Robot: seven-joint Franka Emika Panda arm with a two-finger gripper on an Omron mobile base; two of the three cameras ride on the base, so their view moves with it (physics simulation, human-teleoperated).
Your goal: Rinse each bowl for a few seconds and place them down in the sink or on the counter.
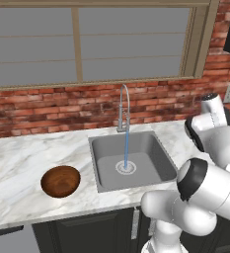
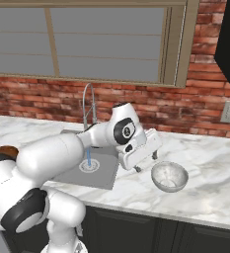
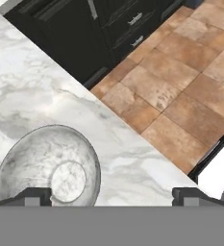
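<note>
A dark reddish-brown bowl [image 1: 60,181] is seen in the left base view resting on the marble tabletop [image 1: 18,163] to the left of the sink [image 1: 132,159], well apart from its rim; a thin stream of water is shown falling from the curved faucet [image 1: 123,106] onto the drain. In the right base view a pale grey-white bowl [image 2: 170,176] is found upright on the tabletop right of the sink, with the gripper [image 2: 146,162] held just beside its left rim, apart from it. From the hand view the fingers [image 3: 34,196] are seen spread wide and released, nothing being grasped; the pale bowl lies under the left finger, near the tabletop's edge, and beyond that edge dark cabinets [image 3: 104,33] and a brown tiled floor [image 3: 180,81] are revealed.
</note>
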